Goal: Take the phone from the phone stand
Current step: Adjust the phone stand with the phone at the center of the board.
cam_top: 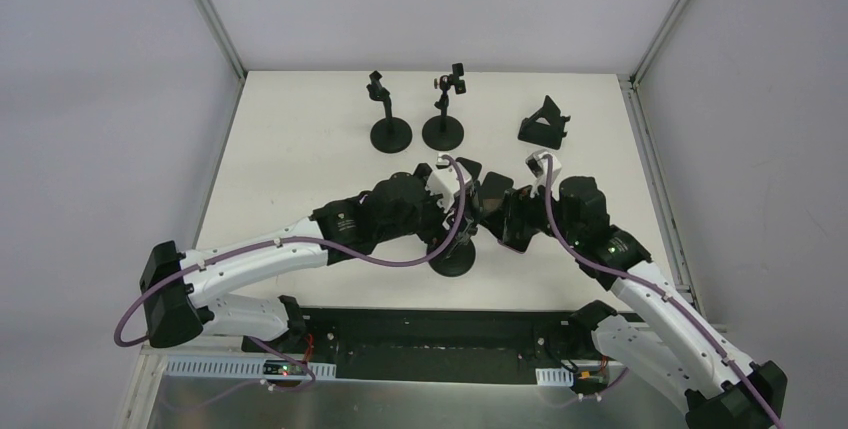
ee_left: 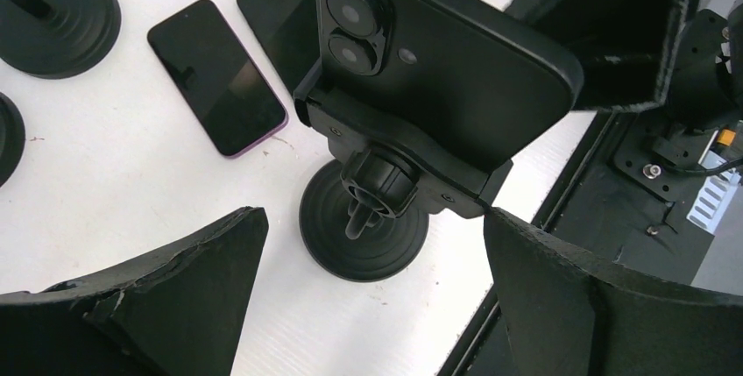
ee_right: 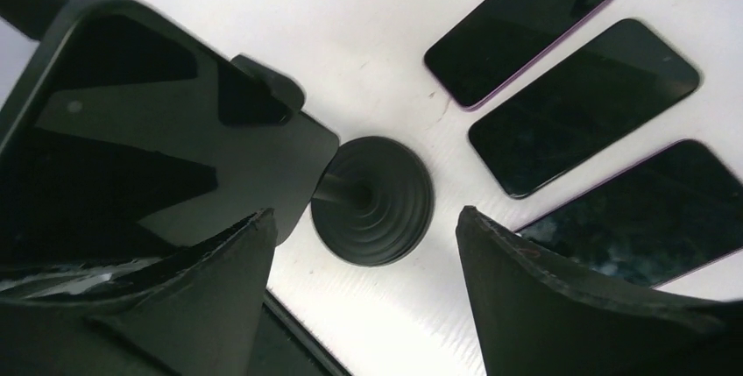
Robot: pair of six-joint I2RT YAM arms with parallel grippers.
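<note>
Phone [ee_left: 456, 78] just beyond left end effector [ee_left: 372, 218]

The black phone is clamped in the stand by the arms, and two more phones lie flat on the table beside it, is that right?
Not quite: three phones lie flat on the table, not two. The right wrist view shows all three side by side. The black phone is clamped in the stand, as you said.
</note>
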